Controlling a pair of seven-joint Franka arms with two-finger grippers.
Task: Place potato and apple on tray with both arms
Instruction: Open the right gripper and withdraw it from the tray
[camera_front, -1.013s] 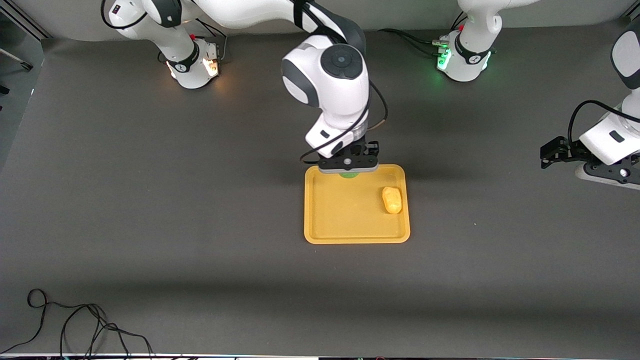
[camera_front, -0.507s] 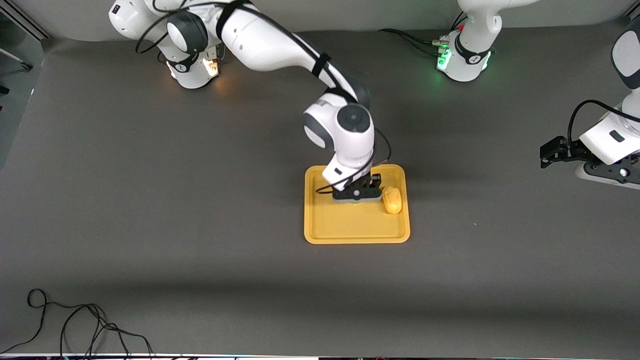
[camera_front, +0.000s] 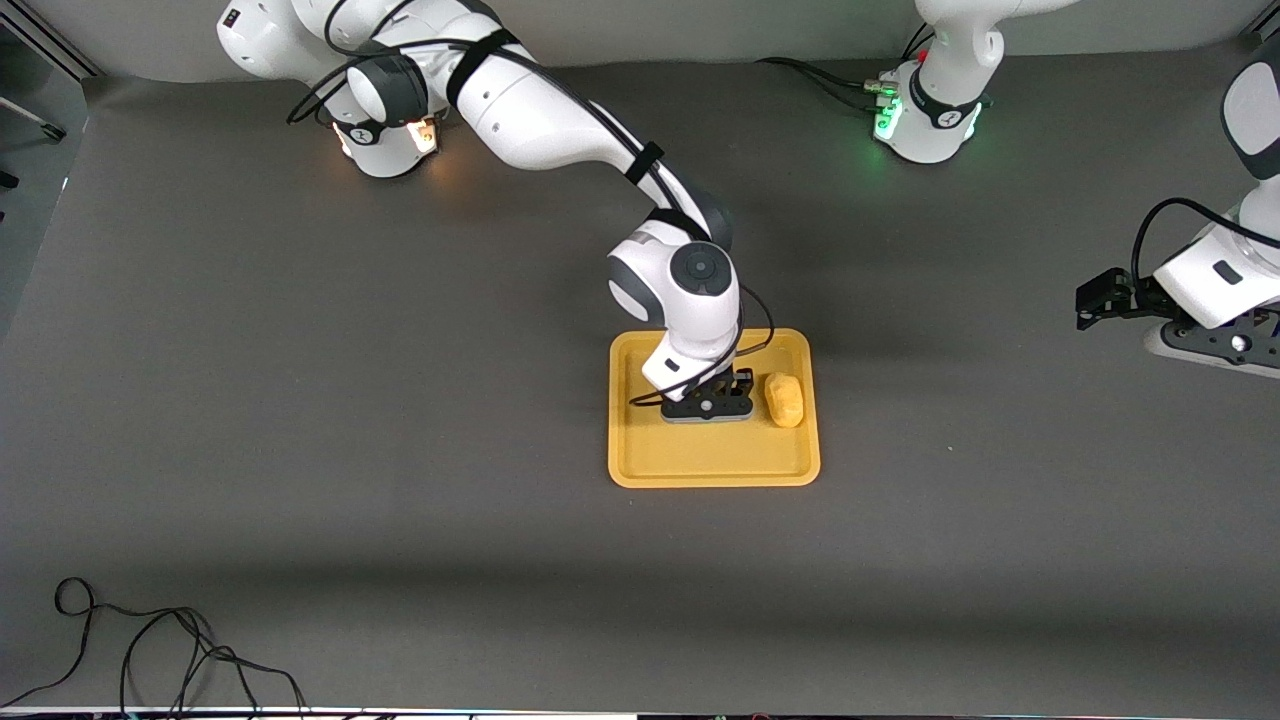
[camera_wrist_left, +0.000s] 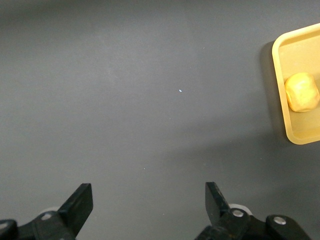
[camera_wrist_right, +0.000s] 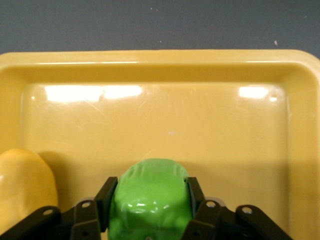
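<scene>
At the centre of the front view, the right hand (camera_front: 708, 408) is low over the yellow-orange tray (camera_front: 700, 465), its two fingers (camera_wrist_right: 106, 197) closed against the sides of the green apple (camera_wrist_right: 150, 200), which sits inside the tray's rim. The potato (camera_front: 785, 399) lies on the tray just beside that hand, toward the left arm's end of the desk (camera_front: 300, 400). At the right edge of the frame, the left hand (camera_wrist_left: 149, 210) waits over bare desk, well apart from the tray, fingers spread wide and holding nothing
</scene>
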